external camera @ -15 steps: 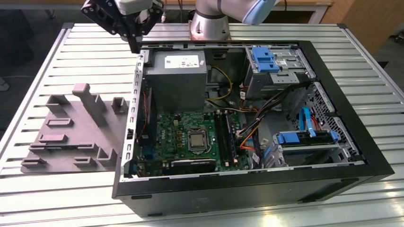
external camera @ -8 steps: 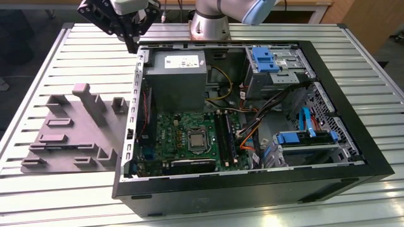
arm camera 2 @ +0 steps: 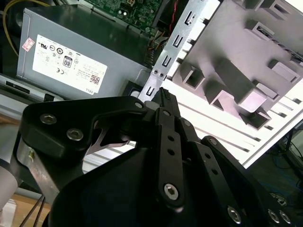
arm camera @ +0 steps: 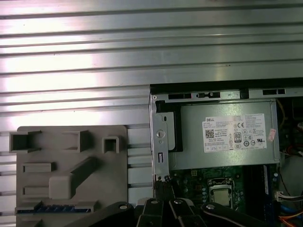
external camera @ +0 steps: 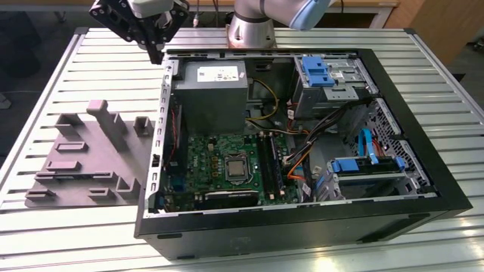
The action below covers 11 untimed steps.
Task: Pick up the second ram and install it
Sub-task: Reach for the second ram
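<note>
The fingers hang pressed together and empty in the exterior view. They point down over the far corner of the open computer case on the exterior view's left. They are near the power supply and well apart from the memory slots on the motherboard. The grey fixture lies on the slatted surface just beside the case.

In the second wrist view the fingers meet at their tips with nothing between them, above the case's metal wall. The fixture is to one side and the power supply to the other.

In the first wrist view the closed fingers sit over that same wall. The second ram shows as a thin bluish strip seated in a slot along the fixture's edge, apart from the fingers and untouched.

The step in hand looks like the approach to the pickup, with nothing grasped yet. The pickup calls for the fingers to part, reach the fixture and close squarely across the stick's thin faces, so that it lifts out without tilting
</note>
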Tool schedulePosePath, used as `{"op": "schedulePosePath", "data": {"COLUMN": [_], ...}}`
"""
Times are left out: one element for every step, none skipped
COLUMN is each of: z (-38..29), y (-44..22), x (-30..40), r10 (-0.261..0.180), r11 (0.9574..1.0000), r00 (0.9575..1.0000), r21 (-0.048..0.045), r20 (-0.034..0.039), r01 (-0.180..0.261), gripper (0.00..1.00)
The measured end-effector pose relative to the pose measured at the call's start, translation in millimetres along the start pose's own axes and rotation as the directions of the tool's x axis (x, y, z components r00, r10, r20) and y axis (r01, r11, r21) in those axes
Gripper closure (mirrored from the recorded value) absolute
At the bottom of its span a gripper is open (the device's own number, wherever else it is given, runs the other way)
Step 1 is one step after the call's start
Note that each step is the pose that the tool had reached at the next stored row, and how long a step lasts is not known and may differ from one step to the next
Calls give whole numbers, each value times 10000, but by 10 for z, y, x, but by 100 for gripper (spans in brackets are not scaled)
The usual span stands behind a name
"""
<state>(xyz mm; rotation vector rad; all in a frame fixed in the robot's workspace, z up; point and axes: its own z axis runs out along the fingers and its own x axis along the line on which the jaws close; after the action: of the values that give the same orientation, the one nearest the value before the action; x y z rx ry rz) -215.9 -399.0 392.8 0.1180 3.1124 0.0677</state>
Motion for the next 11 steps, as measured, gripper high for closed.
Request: {"op": "schedulePosePath", "data": {"z": [0, 0, 0, -1, -1, -1, -1, -1, -1, -2, -2], "y": [-1, -1, -1, -2, -2, -3, -3, -4, -5, -6, -7], "x": [6, 11, 15, 20, 26, 31, 36, 42, 49, 56, 63], "r10": [0, 0, 0, 0, 0, 0, 0, 0, 0, 0, 0], "r11": [10000, 10000, 10000, 10000, 10000, 10000, 10000, 10000, 10000, 10000, 10000], "r00": [10000, 10000, 10000, 10000, 10000, 10000, 10000, 10000, 10000, 10000, 10000], "r21": [0, 0, 0, 0, 0, 1, 0, 1, 0, 1, 0], "r20": [1, 0, 1, 0, 0, 0, 0, 0, 1, 0, 0], "r01": [0, 0, 0, 0, 0, 0, 0, 0, 0, 0, 0], "gripper": [89, 89, 89, 89, 89, 89, 89, 89, 89, 89, 89]}}
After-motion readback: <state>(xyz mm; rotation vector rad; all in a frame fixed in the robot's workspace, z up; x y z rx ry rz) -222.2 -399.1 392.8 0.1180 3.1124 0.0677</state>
